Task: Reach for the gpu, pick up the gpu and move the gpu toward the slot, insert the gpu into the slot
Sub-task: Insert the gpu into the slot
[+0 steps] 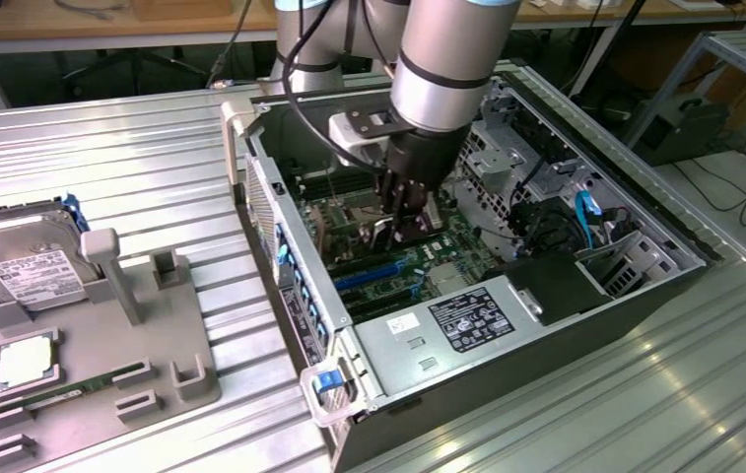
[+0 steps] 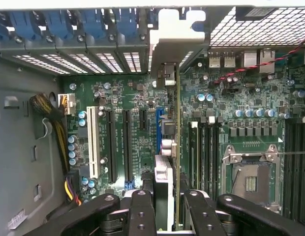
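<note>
Inside the open PC case (image 1: 267, 197), over the motherboard (image 2: 133, 98) mid-area: pincer (image 2: 168, 211) clamped on the gpu (image 2: 171, 132). Card held upright, edge-on, bracket end twd the case's rear wall. It runs parallel to the blue slot (image 2: 158, 129), just beside/over it; seating cannot be told. Case stands on bench (image 1: 123, 158).

We've got a ribbed metal table (image 1: 109, 158) with the open PC case (image 1: 583, 367) sitting on it and a grey parts holder (image 1: 169, 320) beside it, toward the exterior view's left.
</note>
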You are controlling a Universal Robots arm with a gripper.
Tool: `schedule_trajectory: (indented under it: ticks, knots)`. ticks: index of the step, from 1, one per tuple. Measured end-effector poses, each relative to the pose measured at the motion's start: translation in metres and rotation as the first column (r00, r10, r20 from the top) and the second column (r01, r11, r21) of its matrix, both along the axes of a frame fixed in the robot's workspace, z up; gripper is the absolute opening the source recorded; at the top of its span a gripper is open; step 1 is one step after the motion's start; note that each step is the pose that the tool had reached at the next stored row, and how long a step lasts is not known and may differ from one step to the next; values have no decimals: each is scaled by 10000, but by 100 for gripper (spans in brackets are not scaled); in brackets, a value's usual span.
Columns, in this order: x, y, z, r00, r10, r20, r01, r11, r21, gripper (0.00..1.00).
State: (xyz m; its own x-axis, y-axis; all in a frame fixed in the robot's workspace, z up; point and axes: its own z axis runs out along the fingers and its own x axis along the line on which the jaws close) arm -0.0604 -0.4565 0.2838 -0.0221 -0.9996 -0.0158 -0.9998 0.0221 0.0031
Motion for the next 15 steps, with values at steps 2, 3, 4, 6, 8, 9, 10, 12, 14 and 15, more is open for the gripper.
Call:
schedule_trajectory:
  ticks: [2, 3, 4, 6, 8, 9, 10, 12, 14, 15]
  knots:
    - [-1, -9, -19, 10000, 1, -1, -1, 10000, -1, 28]
    - [-1, -19, -29, 10000, 0, -1, 0, 10000, -2, 28]
    - [-1, -26, -41, 10000, 0, 0, 0, 10000, 0, 28]
    - [-5, -32, -63, 10000, -1, 1, 1, 10000, 1, 28]
    - [-15, -34, -84, 10000, 0, 0, 0, 10000, 1, 28]
    - [-19, -35, -97, 10000, 1, 0, -1, 10000, 0, 28]
    - [-19, -36, -107, 10000, 2, 0, -2, 10000, 0, 28]
    - [-22, -40, -132, 10000, 0, 0, 0, 10000, 0, 28]
    - [-31, -41, -155, 10000, -1, 0, 1, 10000, 0, 28]
    - [-38, -41, -164, 10000, -1, 0, 1, 10000, 0, 28]
